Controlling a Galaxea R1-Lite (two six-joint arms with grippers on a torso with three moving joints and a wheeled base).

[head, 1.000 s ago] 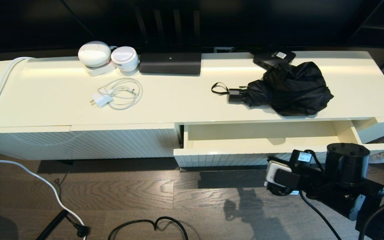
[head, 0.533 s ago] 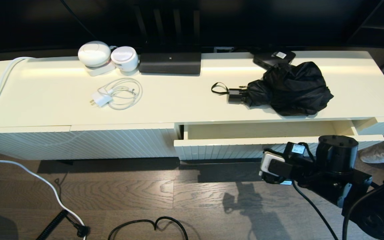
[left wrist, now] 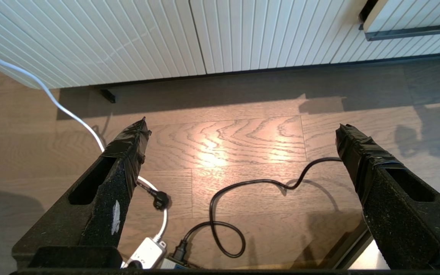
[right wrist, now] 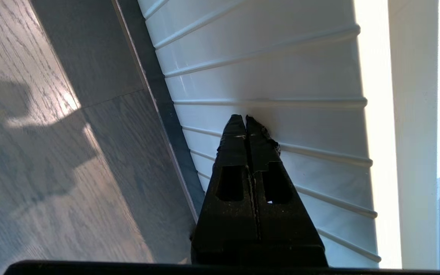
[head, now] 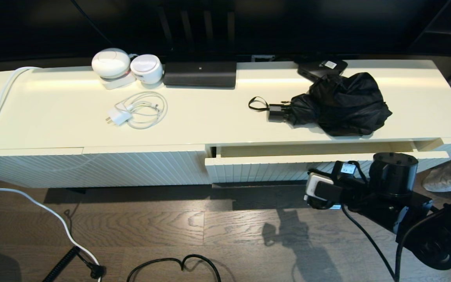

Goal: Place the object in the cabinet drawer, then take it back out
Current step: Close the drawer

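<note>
The black folding umbrella (head: 343,103) lies on the cabinet top at the right, its handle and wrist loop (head: 257,104) pointing left. Below it the cream drawer (head: 257,170) stands only slightly out, showing a narrow strip of its interior (head: 311,149). My right gripper (right wrist: 246,117) is shut on nothing, its tips pressed against the drawer's ribbed front (right wrist: 281,68); in the head view the right arm (head: 390,184) hides it. My left gripper (left wrist: 243,128) hangs open over the wooden floor, left of the drawer's dark bar handle (left wrist: 414,32).
On the cabinet top are a white charger with its cable (head: 139,109), two round white devices (head: 125,66), a long black device (head: 200,73) and a flat black labelled box (head: 321,67). A black cable (head: 174,266) and a white cable (head: 26,199) lie on the floor.
The drawer has slid inward, from wide open to nearly closed. My right arm has followed it toward the cabinet. The umbrella has stayed where it was.
</note>
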